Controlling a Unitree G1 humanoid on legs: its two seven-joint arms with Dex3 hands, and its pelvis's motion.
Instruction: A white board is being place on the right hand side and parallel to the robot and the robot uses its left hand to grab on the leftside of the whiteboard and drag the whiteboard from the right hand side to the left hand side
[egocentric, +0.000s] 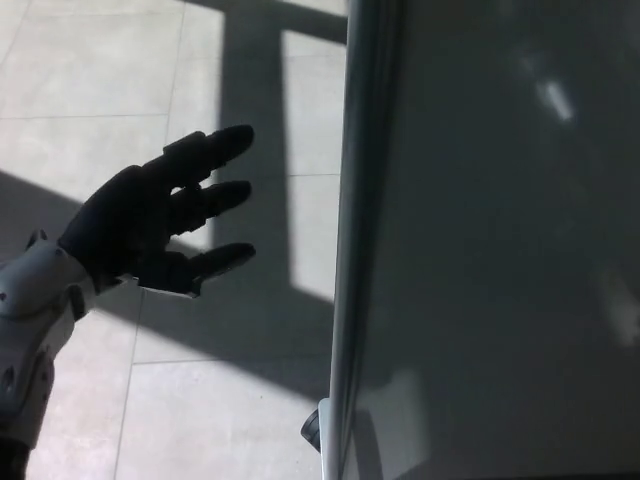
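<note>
Plainly, left hand (140, 225) hovers beside the whiteboard (480, 250) edge — fingers (215, 195) spread, holding nothing.

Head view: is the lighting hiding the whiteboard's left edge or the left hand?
Head view: hard sunlit patches and dark shadow bands cross the floor; the whiteboard sits in shade with faint glare spots, its left edge readable; the left hand is a dark silhouette, fingers spread, apart from the board.

hard sunlit patches on the floor (90, 70) — whiteboard (500, 250) dim, faint glare
</note>
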